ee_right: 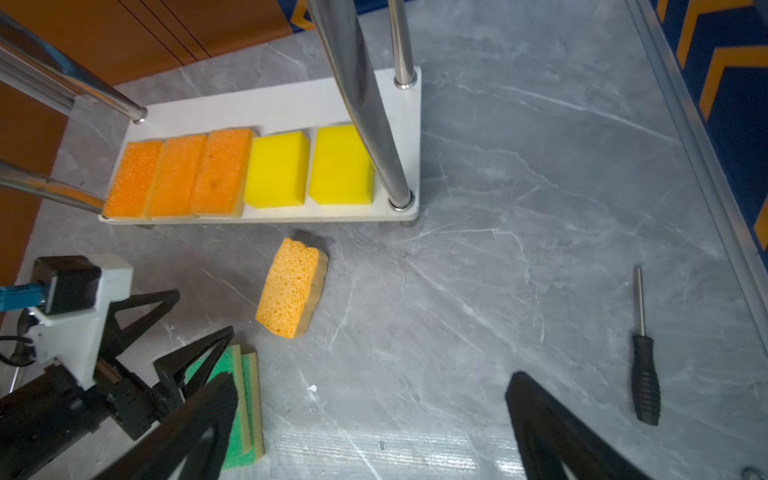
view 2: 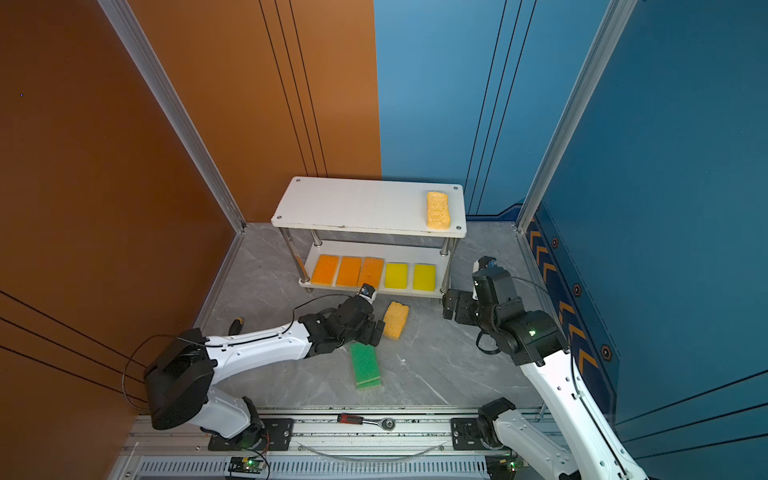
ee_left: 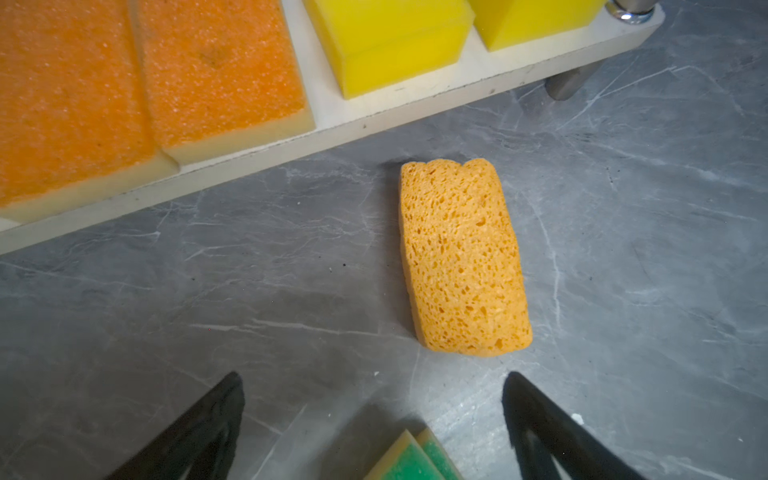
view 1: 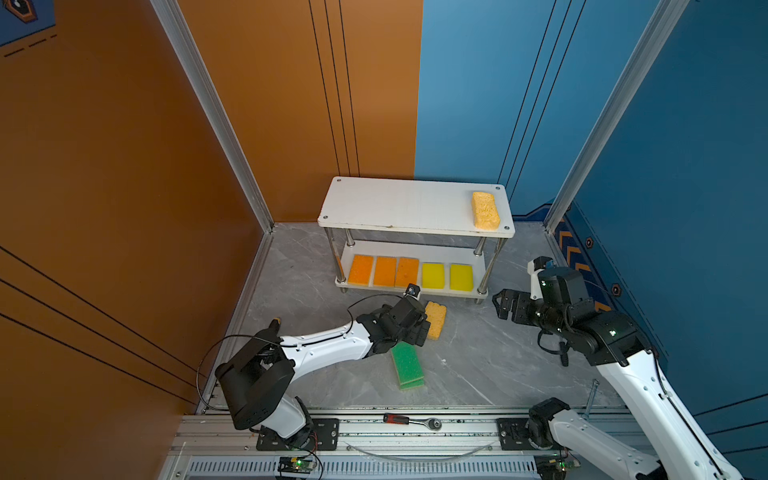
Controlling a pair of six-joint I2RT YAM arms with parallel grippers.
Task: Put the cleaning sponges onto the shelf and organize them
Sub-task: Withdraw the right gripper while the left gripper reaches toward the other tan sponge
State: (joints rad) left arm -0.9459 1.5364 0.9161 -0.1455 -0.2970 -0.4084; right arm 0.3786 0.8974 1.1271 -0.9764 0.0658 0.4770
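The left hand (ee_left: 374, 376) hangs low over the grey marbled worktop (view 1: 478, 353) with its black fingers spread wide and nothing between them. Just ahead of the fingertips lies a loose porous sponge (ee_left: 461, 257), yellow-orange with rounded corners, flat on the worktop and slightly askew to the shelf edge. Beneath the hand, two green-topped sponges (view 1: 407, 365) lie overlapped, one shifted a little off the other. The fingers do not touch them.

The right hand (ee_right: 371, 377) is likewise fully parted and empty. In both top views it is held above the worktop near the right end of the shelf (view 1: 395, 208), well apart from the loose sponges.

The white two-tier shelf stands at the back of the worktop on chrome posts. Along its lower board three orange-topped sponges (ee_right: 178, 178) sit packed side by side at the left. Two yellow sponges (ee_right: 307, 168) follow to the right, with a narrow gap between them. On the upper board a second porous sponge (view 1: 485, 210) lies alone at the right end, its long side running front to back.

A black-handled screwdriver (ee_right: 645, 374) lies on the worktop to the right, and a ratchet wrench (view 1: 409, 419) rests on the metal rail at the front.
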